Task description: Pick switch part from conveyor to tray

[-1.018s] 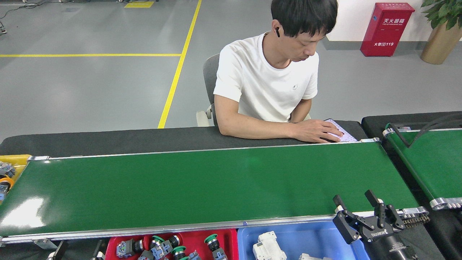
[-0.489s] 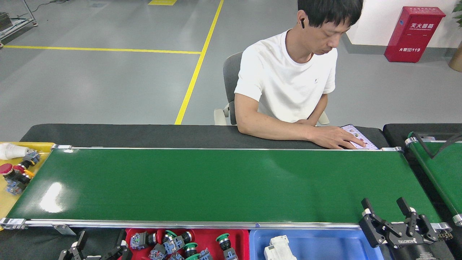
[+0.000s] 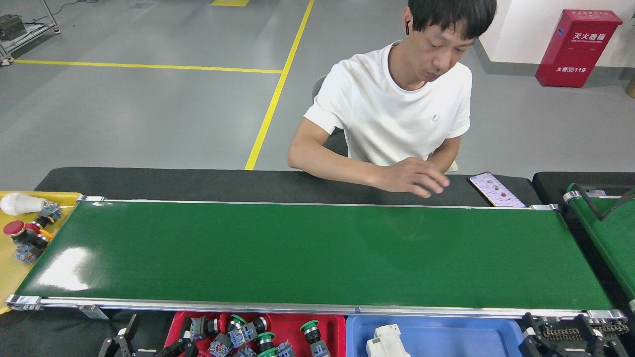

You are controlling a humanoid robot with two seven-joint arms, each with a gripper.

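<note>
The conveyor (image 3: pixel 307 253) is the long glossy green belt across the middle, and nothing lies on it. Switch parts (image 3: pixel 248 334) with green buttons are piled in a red tray (image 3: pixel 337 325) just below the belt's near rail. Beside it a blue tray (image 3: pixel 446 334) holds a white part (image 3: pixel 384 342). My left gripper (image 3: pixel 154 341) sits at the bottom edge left of the red tray, fingers spread and empty. My right gripper (image 3: pixel 555 333) is low at the bottom right by the belt's end roller, also open with nothing in it.
A person sits across the table, one hand (image 3: pixel 412 178) hovering over the black cloth near a phone (image 3: pixel 496 190). A yellow tray (image 3: pixel 15 277) at the left holds red-button switches (image 3: pixel 25 238) and a bulb (image 3: pixel 20 202). A second green belt (image 3: pixel 610 233) stands at the right.
My right gripper has dropped toward the bottom edge of the view. The left gripper has come further into view. The person's hand has lifted off the phone and moved left.
</note>
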